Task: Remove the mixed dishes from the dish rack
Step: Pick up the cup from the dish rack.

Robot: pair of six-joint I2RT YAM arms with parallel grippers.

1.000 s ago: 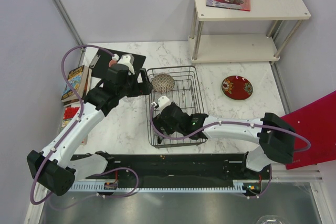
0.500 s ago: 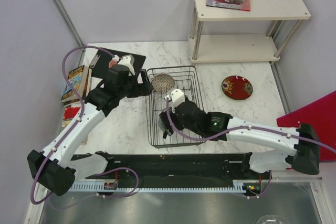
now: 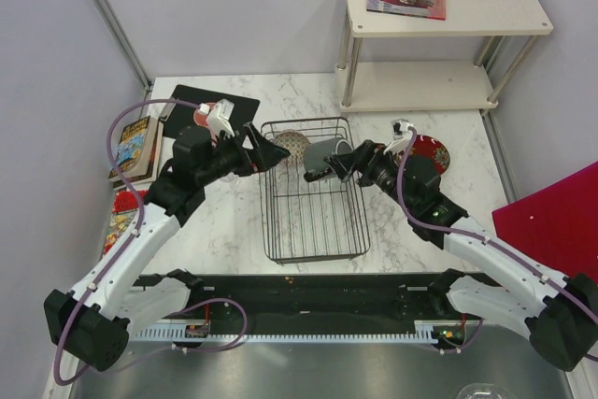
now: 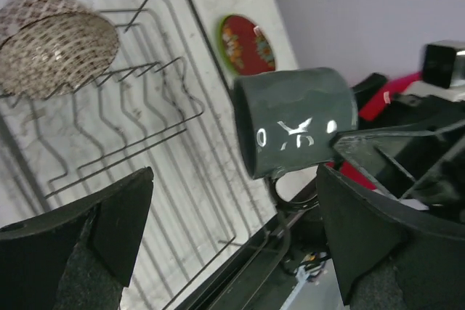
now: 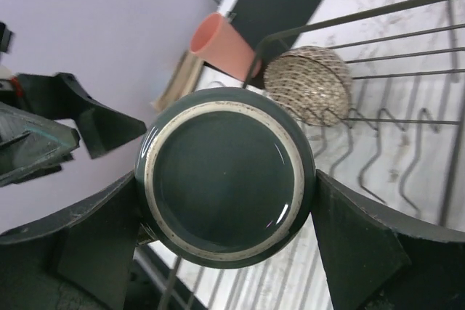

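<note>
White marble table (image 3: pixel 234 221), black wire dish rack (image 3: pixel 313 231) at centre, right gripper (image 3: pixel 338 165) clamped on dark grey mug (image 3: pixel 320 153) held sideways above rack's far end, speckled bowl (image 3: pixel 291 145) in rack's far-left corner, left gripper (image 3: pixel 271 154) spread wide, empty, beside bowl, red plate (image 3: pixel 432 151) on table

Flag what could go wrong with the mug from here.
1. The right gripper holds the dark grey mug on its side above the dish rack; a slip could drop it onto the wires or the speckled bowl.
2. The open left gripper sits close to the mug; the arms might clash.
</note>
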